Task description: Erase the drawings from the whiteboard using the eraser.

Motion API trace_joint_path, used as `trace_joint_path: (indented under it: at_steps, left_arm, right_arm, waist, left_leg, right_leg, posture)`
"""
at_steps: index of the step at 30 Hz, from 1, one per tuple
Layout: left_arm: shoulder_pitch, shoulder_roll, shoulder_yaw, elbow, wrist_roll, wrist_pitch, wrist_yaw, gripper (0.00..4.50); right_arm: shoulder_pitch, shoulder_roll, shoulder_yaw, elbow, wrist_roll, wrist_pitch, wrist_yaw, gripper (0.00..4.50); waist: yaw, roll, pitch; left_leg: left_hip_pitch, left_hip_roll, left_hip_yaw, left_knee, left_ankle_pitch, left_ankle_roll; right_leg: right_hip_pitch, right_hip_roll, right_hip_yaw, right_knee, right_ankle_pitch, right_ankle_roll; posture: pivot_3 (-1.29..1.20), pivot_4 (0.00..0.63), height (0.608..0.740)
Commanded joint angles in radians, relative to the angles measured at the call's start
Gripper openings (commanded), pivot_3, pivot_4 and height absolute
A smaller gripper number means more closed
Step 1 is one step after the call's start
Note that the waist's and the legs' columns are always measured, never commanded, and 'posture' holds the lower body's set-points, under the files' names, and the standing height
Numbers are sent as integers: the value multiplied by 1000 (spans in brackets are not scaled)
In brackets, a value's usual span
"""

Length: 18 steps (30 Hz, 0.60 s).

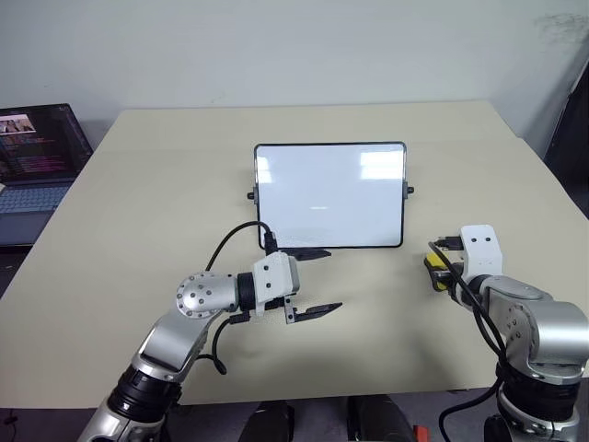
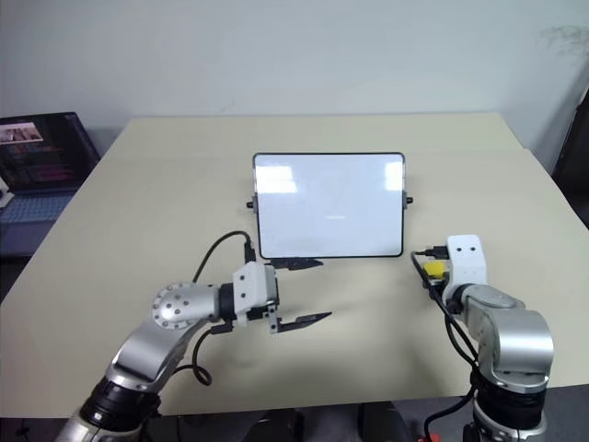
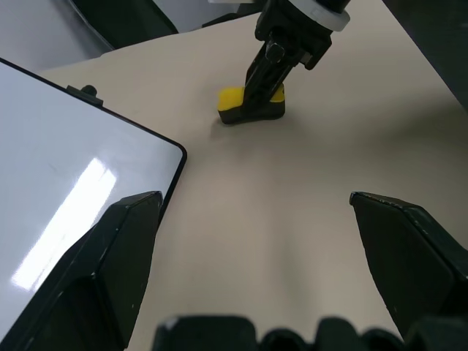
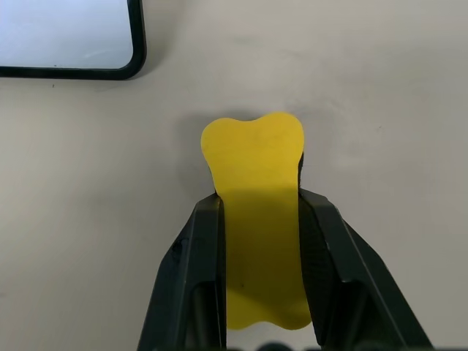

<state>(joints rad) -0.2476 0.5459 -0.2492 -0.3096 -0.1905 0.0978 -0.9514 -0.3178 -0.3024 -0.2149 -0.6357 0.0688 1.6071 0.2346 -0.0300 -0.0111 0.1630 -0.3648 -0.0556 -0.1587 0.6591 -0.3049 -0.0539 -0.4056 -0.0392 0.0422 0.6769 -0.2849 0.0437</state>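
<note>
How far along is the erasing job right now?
Done: the whiteboard surface looks clean, with no drawings visible. In hand: the right gripper is shut on the eraser, resting on the table beside the board. The left gripper is open. Left: little, if anything.

Yellow eraser (image 4: 254,219) beside seemingly blank whiteboard (image 1: 329,193), on table.

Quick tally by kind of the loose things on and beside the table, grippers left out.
Whiteboard: 1
Eraser: 1
Laptop: 1
Total: 3
</note>
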Motion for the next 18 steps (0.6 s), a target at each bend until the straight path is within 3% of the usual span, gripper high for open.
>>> trace_joint_path:
  at_steps: [1, 14, 18]
  left_arm:
    - [-11, -2, -3, -24, 2, -12, 1, 4500]
    - [-17, 1, 2, -26, -3, -8, -3, 4500]
    - [-18, 3, 5, -29, -4, -5, -3, 4500]
  right_arm:
    - [-4, -19, -21, -9, 10, 7, -6, 986]
    - [-5, -20, -20, -4, 18, 7, -11, 986]
    - [-5, -31, -21, -1, 23, 7, -7, 2216]
  waist:
    - [0, 0, 0]
    - [0, 0, 0]
    - [0, 0, 0]
  left_leg:
    - [0, 0, 0, 0, 0, 0]
    - [0, 0, 0, 0, 0, 0]
    - [0, 0, 0, 0, 0, 0]
  right_leg:
    - [0, 0, 0, 0, 0, 0]
    - [0, 0, 0, 0, 0, 0]
    - [0, 0, 0, 0, 0, 0]
  posture:
    - [0, 150, 740]
    - [0, 150, 740]
    - [0, 150, 740]
